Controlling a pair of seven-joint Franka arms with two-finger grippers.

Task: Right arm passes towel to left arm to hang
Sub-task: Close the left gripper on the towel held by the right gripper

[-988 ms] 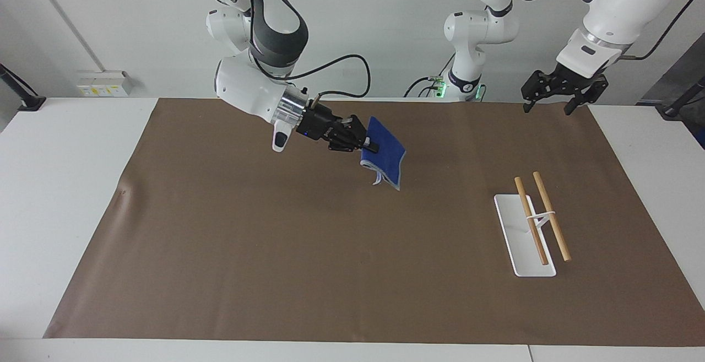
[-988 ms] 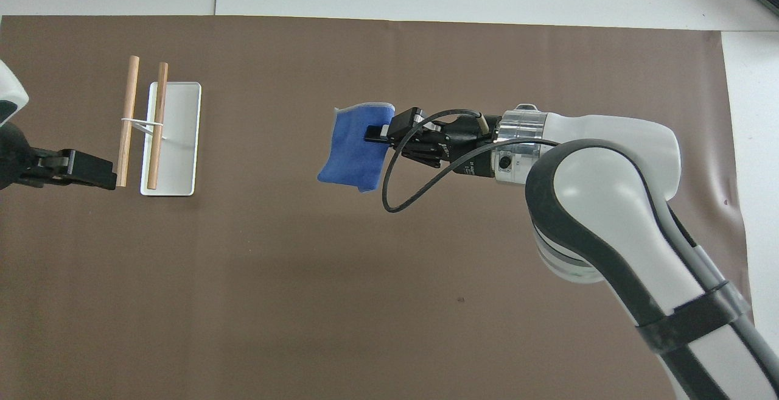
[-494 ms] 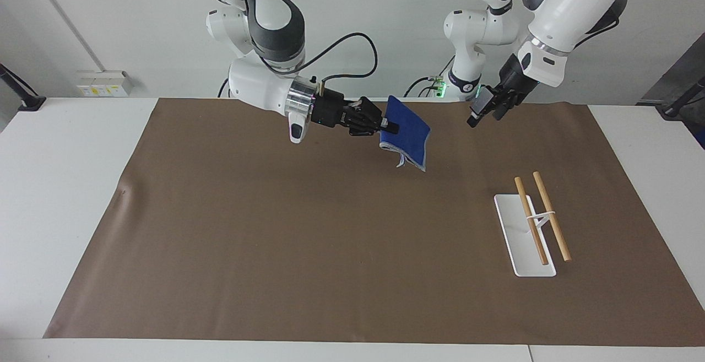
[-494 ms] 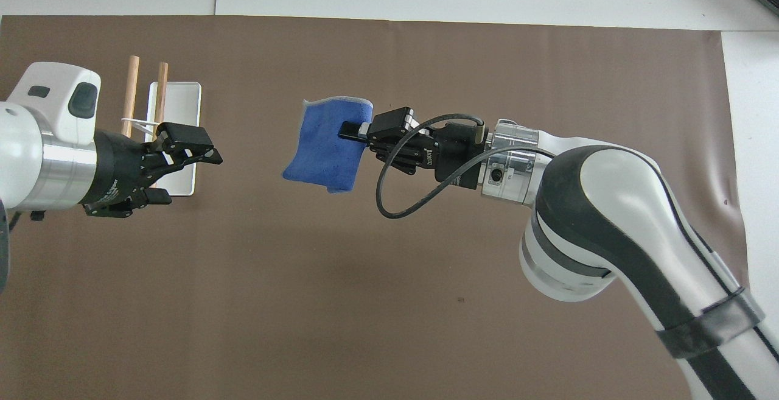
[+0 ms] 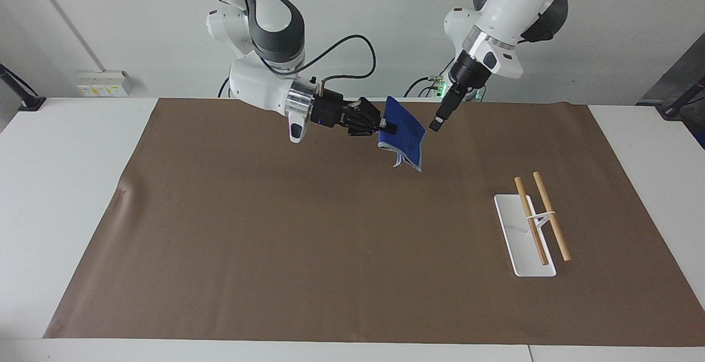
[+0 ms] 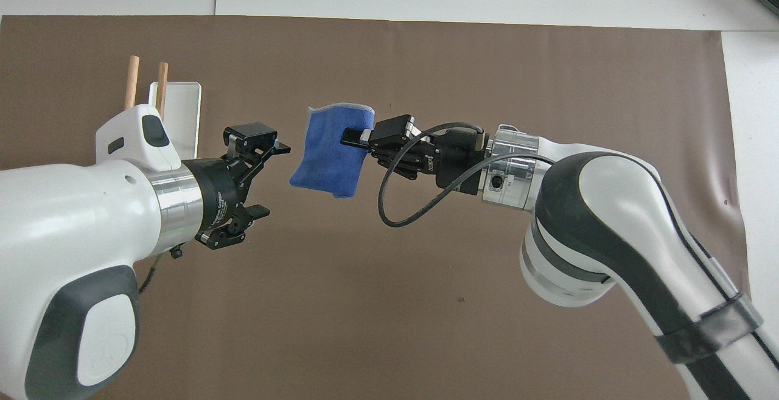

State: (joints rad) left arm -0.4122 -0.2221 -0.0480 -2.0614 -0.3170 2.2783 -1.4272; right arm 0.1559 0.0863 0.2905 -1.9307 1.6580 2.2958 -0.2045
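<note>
My right gripper (image 5: pixel 389 128) (image 6: pixel 353 139) has its jaws clamped on the towel (image 5: pixel 406 138) (image 6: pixel 331 157), held above the bench (image 5: pixel 341 230). My left gripper (image 5: pixel 438 122) (image 6: pixel 268 178) hangs just beside it, jaws wide.

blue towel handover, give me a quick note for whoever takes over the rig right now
Right gripper: shut on the small royal-blue terry towel, held up in the air over the brown mat.
Left gripper: open, beside the towel's free edge, not touching it.
White-based rack with two wooden rods: toward the left arm's end of the table, bare.
Done: towel lifted and presented.
Left: left gripper grasps, right releases, towel gets hung on the rods.
</note>
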